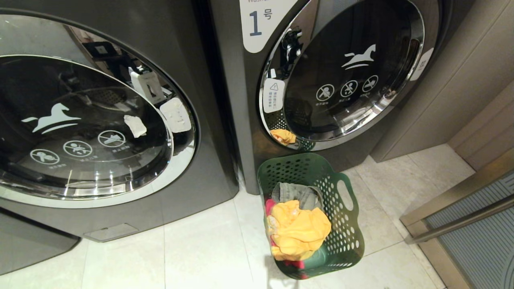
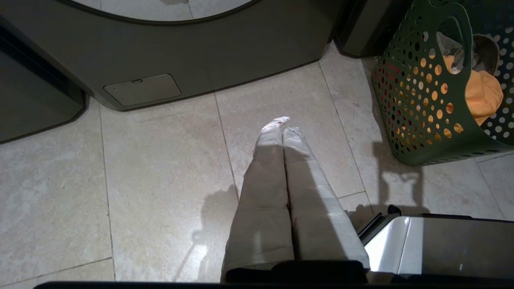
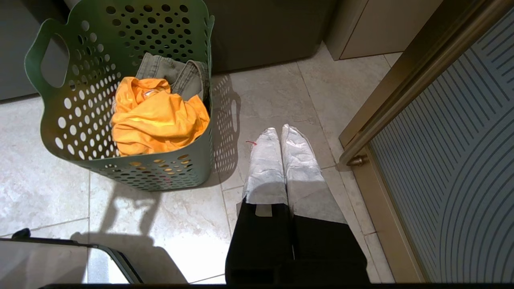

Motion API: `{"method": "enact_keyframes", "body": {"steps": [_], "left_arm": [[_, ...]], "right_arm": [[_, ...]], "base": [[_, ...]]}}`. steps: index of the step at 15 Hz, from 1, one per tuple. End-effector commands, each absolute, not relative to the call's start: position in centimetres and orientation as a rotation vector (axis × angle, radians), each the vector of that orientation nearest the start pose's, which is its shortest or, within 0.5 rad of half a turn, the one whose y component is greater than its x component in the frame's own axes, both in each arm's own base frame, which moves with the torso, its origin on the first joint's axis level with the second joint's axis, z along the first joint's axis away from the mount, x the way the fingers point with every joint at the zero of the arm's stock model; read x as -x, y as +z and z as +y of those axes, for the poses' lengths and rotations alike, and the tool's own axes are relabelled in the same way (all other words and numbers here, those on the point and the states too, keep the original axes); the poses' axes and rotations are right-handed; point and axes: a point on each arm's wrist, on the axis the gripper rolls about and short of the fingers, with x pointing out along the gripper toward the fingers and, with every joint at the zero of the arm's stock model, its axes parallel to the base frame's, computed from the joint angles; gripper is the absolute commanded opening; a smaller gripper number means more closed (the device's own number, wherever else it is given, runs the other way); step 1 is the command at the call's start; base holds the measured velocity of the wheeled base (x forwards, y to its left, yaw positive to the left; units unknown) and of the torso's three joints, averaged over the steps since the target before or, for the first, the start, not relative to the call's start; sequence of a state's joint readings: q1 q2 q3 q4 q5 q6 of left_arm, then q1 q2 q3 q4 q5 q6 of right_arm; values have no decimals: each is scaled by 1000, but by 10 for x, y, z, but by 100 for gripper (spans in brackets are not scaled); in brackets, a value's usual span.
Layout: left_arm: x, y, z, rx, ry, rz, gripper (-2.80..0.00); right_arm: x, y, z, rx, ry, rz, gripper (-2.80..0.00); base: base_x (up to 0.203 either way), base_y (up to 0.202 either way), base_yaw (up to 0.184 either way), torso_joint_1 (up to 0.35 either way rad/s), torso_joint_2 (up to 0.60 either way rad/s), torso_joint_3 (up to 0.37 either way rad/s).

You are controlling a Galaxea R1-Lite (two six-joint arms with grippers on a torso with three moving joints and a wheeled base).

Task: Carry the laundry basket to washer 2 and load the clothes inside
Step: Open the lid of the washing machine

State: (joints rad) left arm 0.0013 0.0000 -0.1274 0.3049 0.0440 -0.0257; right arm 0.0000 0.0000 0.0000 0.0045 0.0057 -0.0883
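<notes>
A: Laundry basket (image 1: 345, 224)?
B: Standing on the floor tiles (image 1: 200, 249), just before washer 1 (image 1: 321, 80); yellow garment (image 1: 297, 230) heaped on top, denim piece (image 1: 295, 194) behind.
A: Hands?
B: Left hand (image 2: 282, 125) and right hand (image 3: 277, 134) both pinched together, empty, hanging above the tiles either side.

A dark grey front-load washer labelled 1 (image 1: 321, 80) was seen at the upper right of the head view, its chrome-ringed glass door marked with a white horse logo (image 1: 359, 57) and a white warning sticker (image 1: 274, 95). A like washer with no numeral in view (image 1: 92, 128) was seen to its left, with a small access flap (image 1: 110, 232) low on its front. Pale stone floor tiles (image 1: 200, 249) were laid below, and a brass-framed ribbed panel (image 1: 474, 237) was seen at the right edge.
</notes>
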Motion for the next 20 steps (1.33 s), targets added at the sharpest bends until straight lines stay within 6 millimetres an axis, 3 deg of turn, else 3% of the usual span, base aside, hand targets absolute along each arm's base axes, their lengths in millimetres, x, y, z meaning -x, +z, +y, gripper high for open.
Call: {"method": "enact_keyframes", "body": {"steps": [1,4,20], "left_arm": [[35,79,1,22,48,180,-280],[35,79,1,22,48,180,-280],[35,79,1,22,48,180,-280]], "right_arm": [[23,75,0,89,6,6,-280],[23,75,0,87,6,6,-280],[23,75,0,84,6,6,-280]], "base": [[0,0,0,0,0,0],[1,-73,5,1,2,-1],[0,-185,1,2,2,2]]}}
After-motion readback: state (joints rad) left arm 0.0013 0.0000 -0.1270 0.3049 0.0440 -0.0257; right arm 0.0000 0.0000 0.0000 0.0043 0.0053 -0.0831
